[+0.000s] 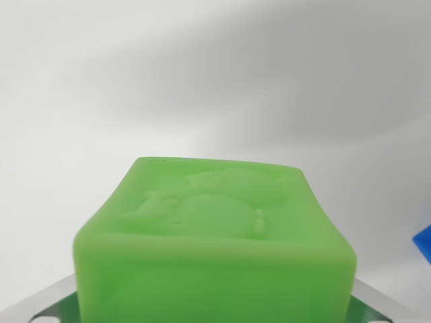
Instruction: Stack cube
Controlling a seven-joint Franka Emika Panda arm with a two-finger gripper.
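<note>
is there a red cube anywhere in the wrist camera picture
No: the only cube in full view is the green cube, and just a blue sliver shows at the wrist view's right edge.

The cube (214, 249) is bright green, its top face embossed with a raised animal figure; a blue object (423, 241) shows against the white surface (202, 81).

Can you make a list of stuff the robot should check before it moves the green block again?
1. Green cube between the gripper fingers: ok, a finger shows on each side of it.
2. Grip is tight: cannot tell, contact is hidden.
3. Cube sits level: ok, its top edge looks about even.
4. Stacking target in sight: cannot tell, only a blue sliver shows at the wrist view's right edge.
5. White surface ahead free of obstacles: ok.
</note>
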